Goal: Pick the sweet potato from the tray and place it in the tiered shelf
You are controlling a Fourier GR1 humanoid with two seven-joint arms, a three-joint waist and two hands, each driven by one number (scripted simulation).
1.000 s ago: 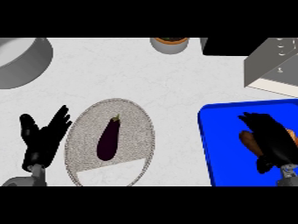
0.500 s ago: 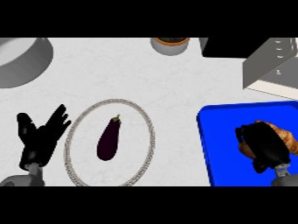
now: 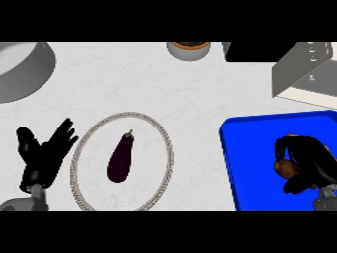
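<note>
The orange-brown sweet potato lies on the blue tray at the lower right, mostly hidden under my right hand, whose fingers curl round it. Only a small strip of the potato shows at the hand's left side. The grey tiered shelf stands at the upper right, beyond the tray's far edge. My left hand rests open at the lower left, fingers up, beside a plate.
A round plate holds a dark purple eggplant left of centre. A grey pot sits at the upper left. A small container and a black box stand along the far edge.
My right hand has closed down over the sweet potato, covering most of it. The left hand stays where it was.
</note>
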